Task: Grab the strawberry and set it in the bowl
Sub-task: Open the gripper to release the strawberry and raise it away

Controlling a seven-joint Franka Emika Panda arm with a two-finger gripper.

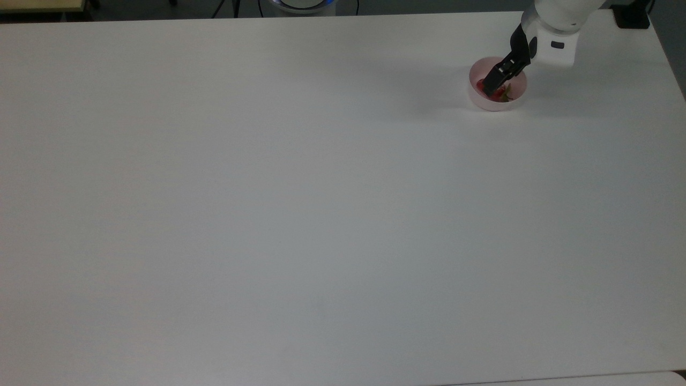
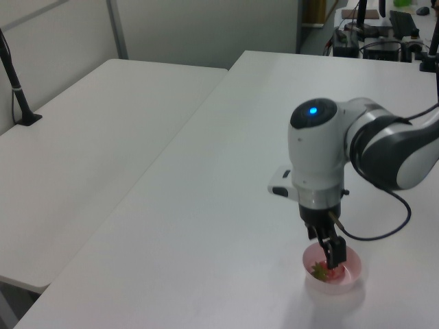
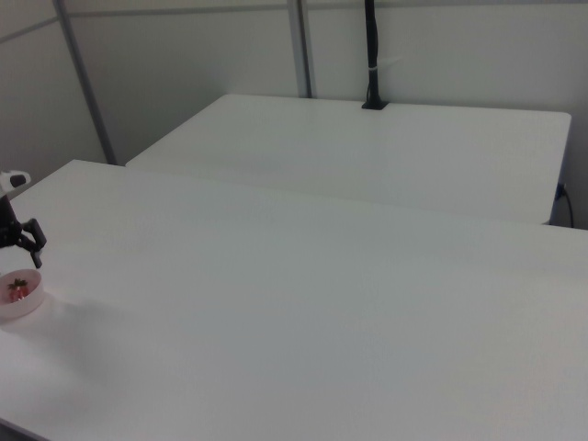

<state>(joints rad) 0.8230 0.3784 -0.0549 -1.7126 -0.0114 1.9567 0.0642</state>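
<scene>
The pale pink bowl (image 1: 475, 96) stands near the far right corner of the white table in the top view. Inside it lies the red strawberry (image 1: 501, 95) with its green cap. My gripper (image 1: 489, 87) reaches down over the bowl's inside, its black fingers just above the fruit. In the left view the strawberry (image 2: 321, 271) rests on the bottom of the bowl (image 2: 351, 279), beside and below the gripper (image 2: 334, 258). In the right view the gripper (image 3: 22, 250) hangs open above the bowl (image 3: 20, 309), apart from the strawberry (image 3: 16, 289).
The white table (image 1: 300, 203) stretches wide to the top view's left and front of the bowl. A black post base (image 1: 632, 16) sits at the far right corner. A second white table (image 2: 82, 151) stands alongside, with a black post (image 3: 371, 55).
</scene>
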